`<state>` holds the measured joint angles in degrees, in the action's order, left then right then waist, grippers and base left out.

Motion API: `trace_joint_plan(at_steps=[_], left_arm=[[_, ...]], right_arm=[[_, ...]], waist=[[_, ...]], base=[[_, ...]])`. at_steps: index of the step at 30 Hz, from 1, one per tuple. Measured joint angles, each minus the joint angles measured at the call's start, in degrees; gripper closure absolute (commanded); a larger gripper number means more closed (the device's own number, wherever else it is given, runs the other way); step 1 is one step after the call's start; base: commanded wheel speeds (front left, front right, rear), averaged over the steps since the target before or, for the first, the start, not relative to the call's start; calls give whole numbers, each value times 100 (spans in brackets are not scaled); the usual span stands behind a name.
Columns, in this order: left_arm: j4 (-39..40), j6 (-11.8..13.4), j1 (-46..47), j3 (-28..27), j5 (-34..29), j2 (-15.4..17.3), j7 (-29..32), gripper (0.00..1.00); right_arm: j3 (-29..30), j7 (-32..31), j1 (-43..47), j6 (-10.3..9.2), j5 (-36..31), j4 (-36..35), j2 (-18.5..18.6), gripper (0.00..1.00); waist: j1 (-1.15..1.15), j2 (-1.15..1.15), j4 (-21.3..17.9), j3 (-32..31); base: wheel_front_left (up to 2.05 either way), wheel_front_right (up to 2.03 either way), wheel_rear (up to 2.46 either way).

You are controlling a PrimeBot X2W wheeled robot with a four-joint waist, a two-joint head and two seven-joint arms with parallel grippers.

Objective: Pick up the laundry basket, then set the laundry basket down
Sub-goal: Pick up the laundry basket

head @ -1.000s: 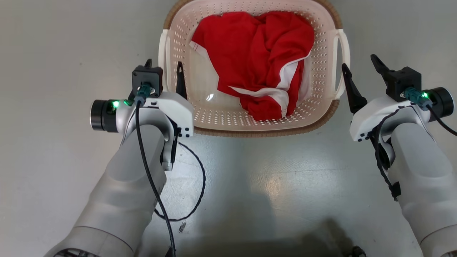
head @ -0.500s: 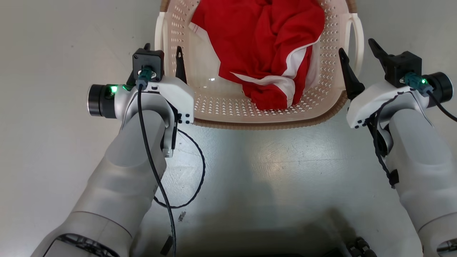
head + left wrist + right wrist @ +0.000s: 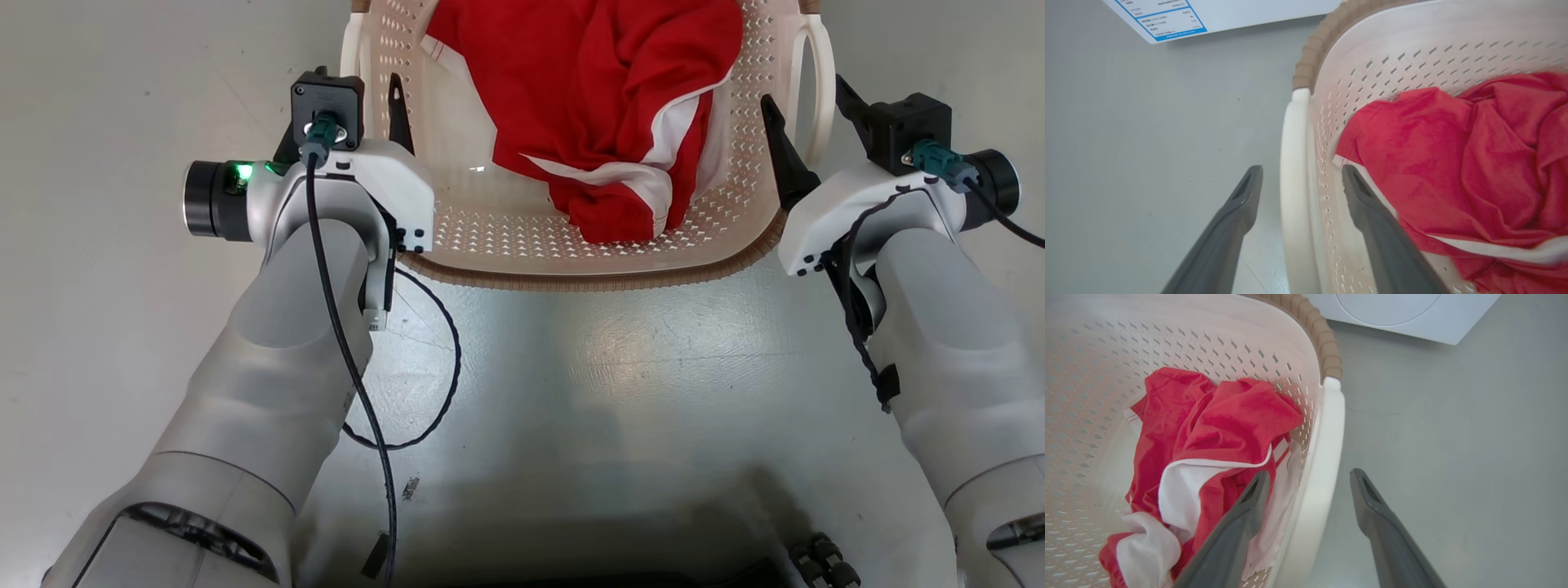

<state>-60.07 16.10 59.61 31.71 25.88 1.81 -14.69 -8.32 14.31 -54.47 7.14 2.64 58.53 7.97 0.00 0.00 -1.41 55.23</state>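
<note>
Head view. Floor (image 3: 122, 122): bears basket (image 3: 506, 237), dead ahead between both arms, equally near; long axis seemingly handle to handle; far end cut off. Red cloth (image 3: 604, 98) inside. Left gripper (image 3: 1301, 170), right gripper (image 3: 1309, 473): jaws spread, each astride a side handle (image 3: 1292, 212) lying along the fingers (image 3: 1229, 220), one finger inside the wall, one outside. Contact with handles: cannot tell.
</note>
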Motion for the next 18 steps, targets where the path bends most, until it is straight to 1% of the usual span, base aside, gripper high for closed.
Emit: trace_joint_plan(at_steps=[8, 18], left_arm=[[-153, -4, 87, 133, 144, -1, -1, 0], [-201, -3, 92, 211, 191, -1, -1, 0]], right_arm=[[-24, 2, -154, 0, 48, 335, -67, 0], [-64, 3, -232, 0, 96, 374, -116, 0]], waist=[[0, 0, -17, 7], [0, 0, -39, 30]], base=[[0, 0, 0], [0, 0, 0]])
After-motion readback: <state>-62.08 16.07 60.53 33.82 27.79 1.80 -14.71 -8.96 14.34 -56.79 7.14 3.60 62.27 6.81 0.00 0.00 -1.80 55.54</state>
